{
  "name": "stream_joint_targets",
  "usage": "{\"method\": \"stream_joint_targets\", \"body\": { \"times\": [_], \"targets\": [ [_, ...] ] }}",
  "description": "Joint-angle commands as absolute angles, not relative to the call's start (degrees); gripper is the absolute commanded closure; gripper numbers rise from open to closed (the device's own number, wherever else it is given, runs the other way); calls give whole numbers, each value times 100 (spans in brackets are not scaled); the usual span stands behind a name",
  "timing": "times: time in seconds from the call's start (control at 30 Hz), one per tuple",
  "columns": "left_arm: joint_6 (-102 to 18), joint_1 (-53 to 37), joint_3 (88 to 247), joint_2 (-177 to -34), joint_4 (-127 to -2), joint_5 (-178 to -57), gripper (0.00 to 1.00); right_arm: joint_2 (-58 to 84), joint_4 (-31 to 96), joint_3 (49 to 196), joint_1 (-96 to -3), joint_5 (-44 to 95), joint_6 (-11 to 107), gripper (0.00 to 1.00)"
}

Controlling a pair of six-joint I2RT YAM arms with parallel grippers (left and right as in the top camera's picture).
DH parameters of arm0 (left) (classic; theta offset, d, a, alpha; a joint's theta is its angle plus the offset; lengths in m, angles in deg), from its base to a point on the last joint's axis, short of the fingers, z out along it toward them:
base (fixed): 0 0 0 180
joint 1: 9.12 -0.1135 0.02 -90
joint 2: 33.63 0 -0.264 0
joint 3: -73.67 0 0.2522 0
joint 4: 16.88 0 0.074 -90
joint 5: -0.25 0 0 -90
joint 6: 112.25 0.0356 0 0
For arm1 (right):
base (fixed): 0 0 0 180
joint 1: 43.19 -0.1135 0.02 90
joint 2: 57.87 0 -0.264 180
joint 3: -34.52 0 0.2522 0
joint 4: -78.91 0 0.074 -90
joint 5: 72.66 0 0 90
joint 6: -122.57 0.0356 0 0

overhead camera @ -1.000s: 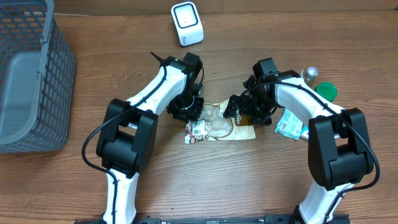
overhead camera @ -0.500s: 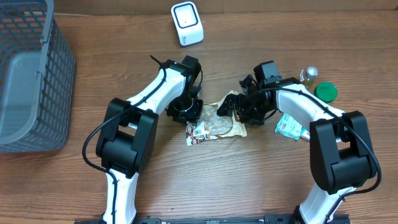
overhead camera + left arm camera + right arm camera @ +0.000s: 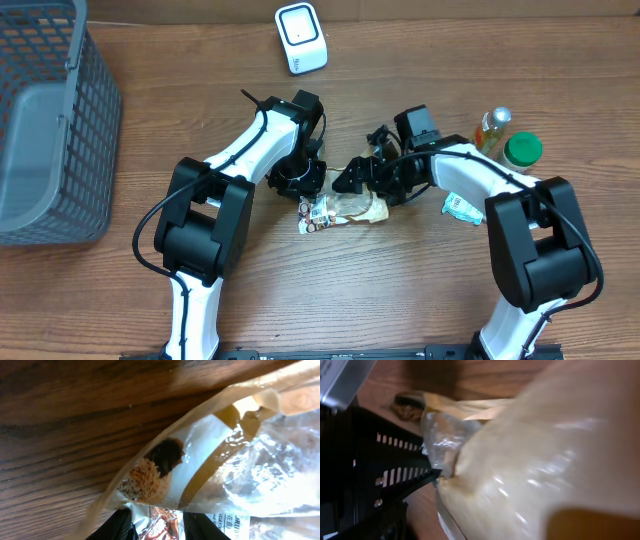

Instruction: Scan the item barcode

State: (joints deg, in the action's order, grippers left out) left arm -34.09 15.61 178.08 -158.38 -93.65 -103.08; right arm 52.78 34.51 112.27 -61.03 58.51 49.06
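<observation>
A clear and tan snack packet [image 3: 357, 208] lies crumpled on the wooden table between the two arms. My left gripper [image 3: 303, 186] is shut on its left edge. In the left wrist view the printed film [image 3: 240, 475] passes between the two black fingers [image 3: 122, 527]. My right gripper [image 3: 358, 178] is low over the packet's top right part, and the glossy film [image 3: 530, 460] fills its wrist view and hides its fingers. The white scanner [image 3: 300, 38] stands at the back of the table. A small barcode label can be made out on the packet near the left gripper.
A grey mesh basket [image 3: 40, 120] stands at the left. A small bottle [image 3: 491, 126] and a green-lidded jar [image 3: 522, 150] sit behind the right arm, and a teal packet [image 3: 463, 207] in front of it. The left arm's black body [image 3: 365, 460] is close beside the right wrist.
My right gripper has moved left across the packet toward the left gripper, bunching the film. The left gripper has kept its hold and place.
</observation>
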Motion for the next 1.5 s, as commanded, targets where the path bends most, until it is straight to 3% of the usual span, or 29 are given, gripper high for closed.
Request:
{"method": "stream_joint_targets", "body": {
  "times": [0.0,0.1,0.17,0.2,0.47,0.67,0.9,1.17,1.33,1.47],
  "targets": [
    [-3452,1600,17710,-15882,-9332,-10332,67,5337,3534,11159,-6232,6115,4913,19],
    [-3452,1600,17712,-15882,-9332,-10338,69,5337,3578,11159,-6230,6117,4913,30],
    [-3452,1598,17732,-15876,-9362,-10391,88,5337,3589,11159,-6230,6119,4910,33],
    [-3450,1593,17752,-15867,-9365,-10491,88,5337,3587,11159,-6230,6122,4910,35],
    [-3450,1377,18729,-15816,-9544,-11256,73,5337,3639,11161,-6230,6379,4886,43],
    [-3450,1370,19144,-15814,-9572,-11420,59,5337,3641,11161,-6184,6504,4886,64],
    [-3448,1301,19144,-15814,-9671,-11315,57,5337,3644,11161,-5937,6495,4886,76],
    [-3450,1001,19144,-15814,-9701,-11381,57,5337,3604,11161,-5664,6500,4889,69],
    [-3450,697,19146,-15797,-9813,-11324,62,5337,3622,11161,-5655,6502,4884,73],
    [-3457,317,19146,-15696,-9983,-10909,59,5337,3633,11161,-5655,6777,4443,75]
  ]
}}
